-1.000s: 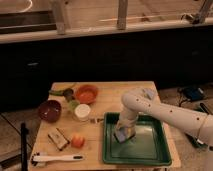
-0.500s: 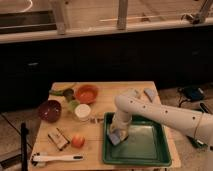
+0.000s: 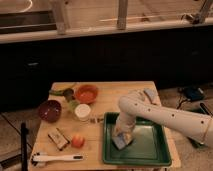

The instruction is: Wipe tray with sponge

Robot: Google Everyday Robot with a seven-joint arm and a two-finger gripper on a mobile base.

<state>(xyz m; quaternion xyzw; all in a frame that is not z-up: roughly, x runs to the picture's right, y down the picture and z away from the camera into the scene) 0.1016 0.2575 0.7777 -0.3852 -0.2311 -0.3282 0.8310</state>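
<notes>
The dark green tray (image 3: 150,146) lies on the right half of the wooden table. My gripper (image 3: 122,135), at the end of the white arm reaching in from the right, points down into the tray's left part. It is shut on the small pale blue-grey sponge (image 3: 121,142) and presses it against the tray's bottom near the left rim. The gripper hides the top of the sponge.
An orange bowl (image 3: 86,93), a maroon bowl (image 3: 49,110), a white cup (image 3: 82,111), a dark brown block (image 3: 59,139), a small orange ball (image 3: 77,141) and a white brush (image 3: 57,158) stand left of the tray. A grey-blue flat piece (image 3: 149,94) lies at the back right.
The gripper with the sponge has moved within the tray's left part, a little to the left and toward the front.
</notes>
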